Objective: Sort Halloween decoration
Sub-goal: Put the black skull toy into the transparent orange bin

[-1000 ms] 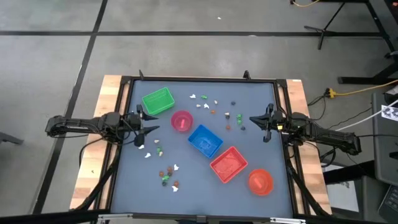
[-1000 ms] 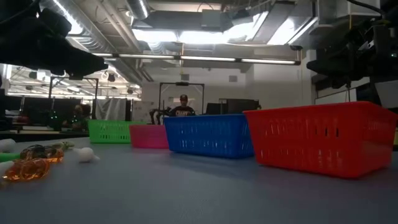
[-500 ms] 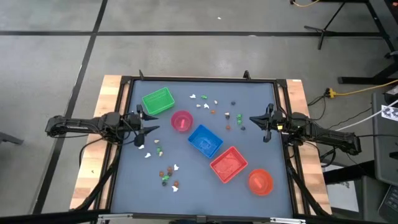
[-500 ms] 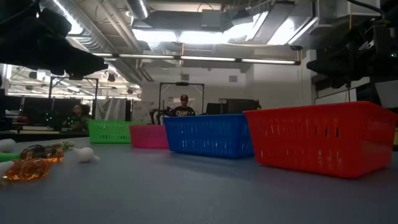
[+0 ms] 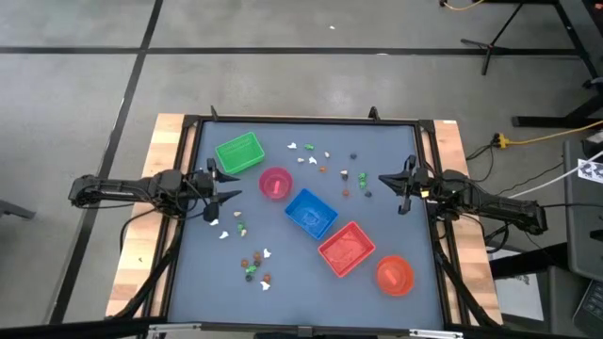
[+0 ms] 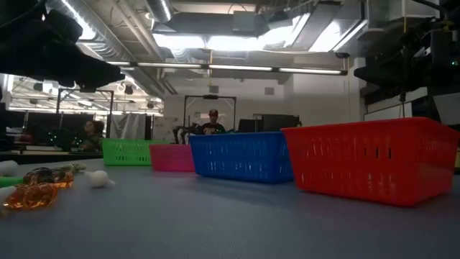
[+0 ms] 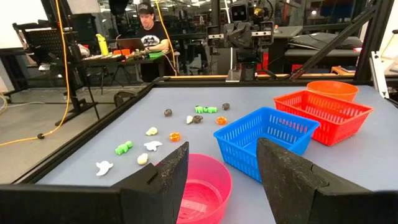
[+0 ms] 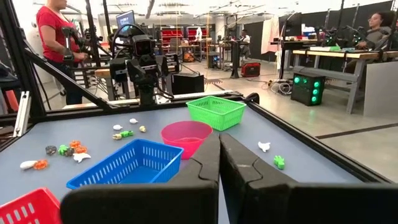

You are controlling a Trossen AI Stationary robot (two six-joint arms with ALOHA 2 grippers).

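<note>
Grey tabletop (image 5: pixel 377 217) carries the Halloween decoration (image 5: pixel 254 264), tiny trinkets scattered in loose groups: some along the far side, some near the left edge, none in a container. Between the groups stand the green tray (image 5: pixel 238 153), pink bowl (image 5: pixel 275 183), blue tray (image 5: pixel 310 213), red tray (image 5: pixel 346 249) and orange bowl (image 5: pixel 395 274). At the left edge the left gripper (image 5: pixel 219 187) hangs partly open, empty. At the right edge the right gripper (image 5: pixel 386 181) hangs with fingers pressed together, empty.

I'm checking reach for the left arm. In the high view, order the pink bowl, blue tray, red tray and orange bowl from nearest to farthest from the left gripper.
From the left gripper:
1. pink bowl, just beside it
2. blue tray, mid-table
3. red tray, beyond the blue tray
4. orange bowl, far corner by the right arm
</note>
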